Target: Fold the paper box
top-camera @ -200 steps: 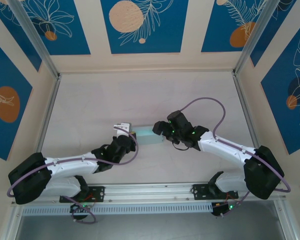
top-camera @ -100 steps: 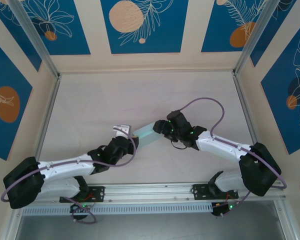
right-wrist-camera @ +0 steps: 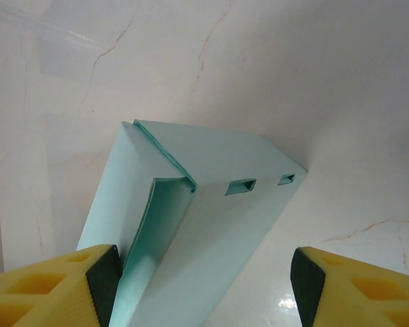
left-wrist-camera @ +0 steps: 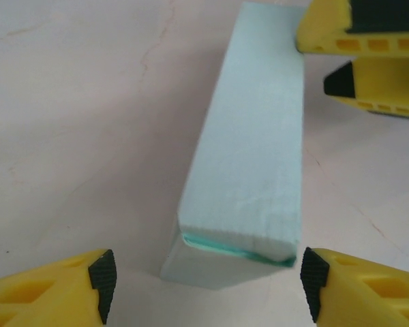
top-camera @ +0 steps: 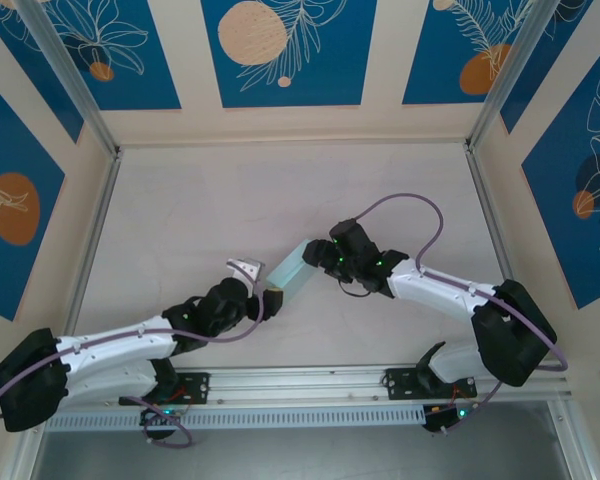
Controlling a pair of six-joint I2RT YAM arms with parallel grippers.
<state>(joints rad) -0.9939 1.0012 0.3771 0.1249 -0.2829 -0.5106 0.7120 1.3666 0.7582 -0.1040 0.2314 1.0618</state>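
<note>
— Looking down the left gripper [left-wrist-camera: 204, 289]: yellow fingers, black pads, spread wide and released, touching nothing.
— And the paper box [left-wrist-camera: 252, 150]?
— Straight ahead of it, with the near end sitting between those pads. It's pale blue card folded into a long flat slab, with a faintly grainy top and crisp edges.
— The far end?
— Inside the right gripper [right-wrist-camera: 204, 286], jaws apart as well. A curved flap is tucked in beside two small square slots. One pad is just beside the card, the other clear of it. Glossy, veined table [top-camera: 230, 200] beneath.
</note>
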